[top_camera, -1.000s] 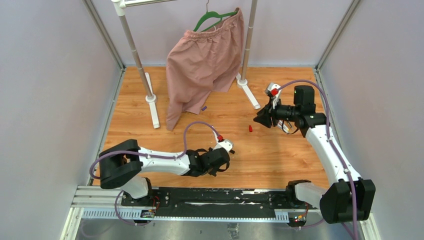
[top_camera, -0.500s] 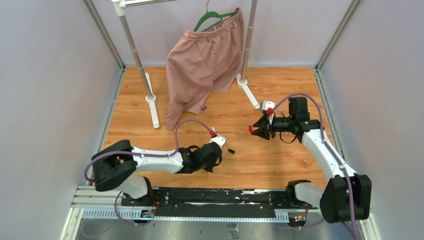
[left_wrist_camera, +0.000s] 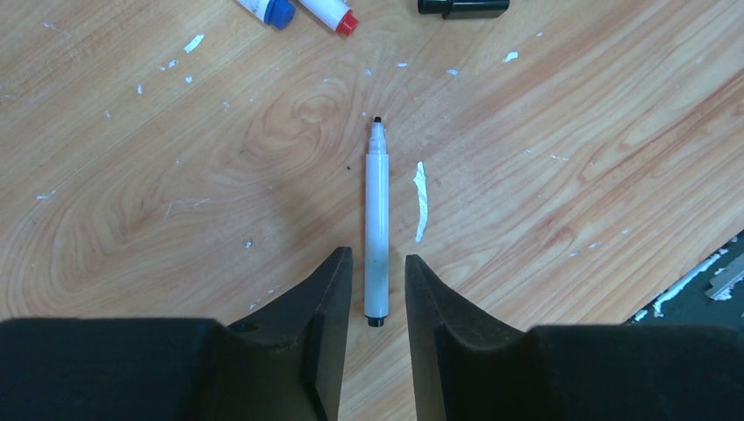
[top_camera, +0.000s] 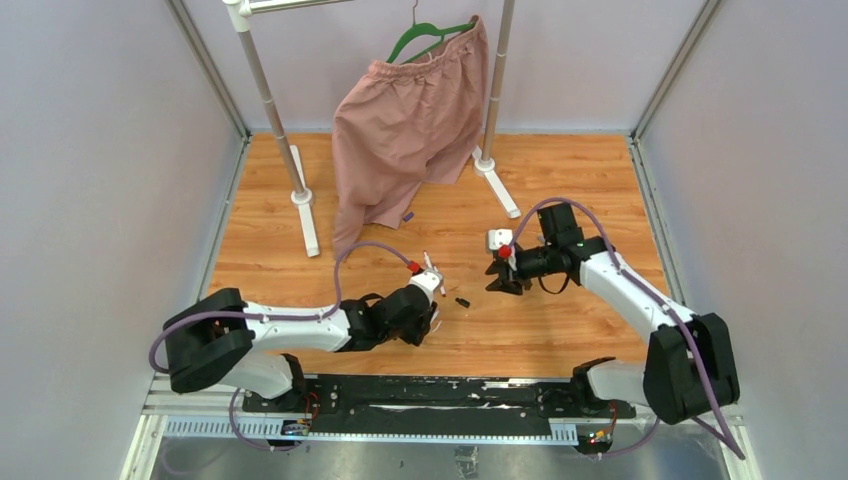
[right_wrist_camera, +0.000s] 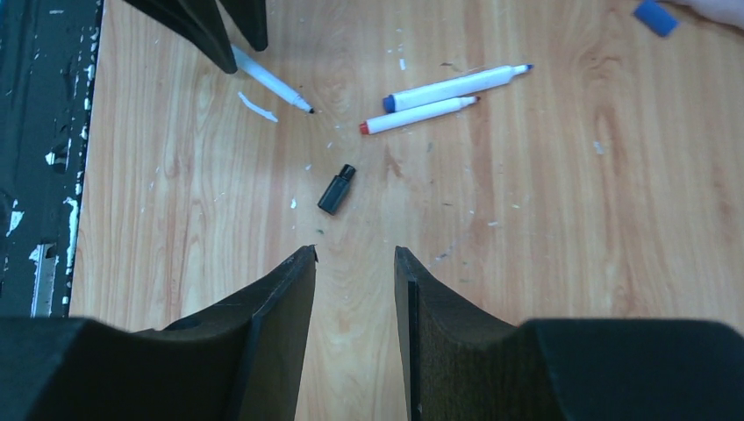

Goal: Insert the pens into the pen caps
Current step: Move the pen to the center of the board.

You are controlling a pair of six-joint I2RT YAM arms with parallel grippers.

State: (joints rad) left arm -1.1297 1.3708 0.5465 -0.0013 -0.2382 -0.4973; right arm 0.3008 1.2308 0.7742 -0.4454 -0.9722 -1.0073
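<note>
A white pen (left_wrist_camera: 377, 210) with a black tip lies flat on the table. My left gripper (left_wrist_camera: 377, 254) is open, its jaws on either side of the pen's rear end with a gap on both sides. In the top view the left gripper (top_camera: 428, 312) sits low near the table's middle. A short black pen cap (right_wrist_camera: 336, 189) lies just ahead of my right gripper (right_wrist_camera: 355, 252), which is open and empty. A blue-ended pen (right_wrist_camera: 456, 86) and a red-ended pen (right_wrist_camera: 419, 115) lie side by side beyond the cap. Near the hanging shorts lies a blue-purple cap (right_wrist_camera: 655, 17).
Pink shorts (top_camera: 410, 120) hang on a green hanger from a white clothes rack, whose feet (top_camera: 305, 205) stand on the far half of the table. White flecks of debris are scattered on the wood. The black base rail (top_camera: 420, 395) runs along the near edge.
The left jaws have spread apart and that arm has drawn back to the left. The right arm has swung in from the far right, toward the middle and down.
</note>
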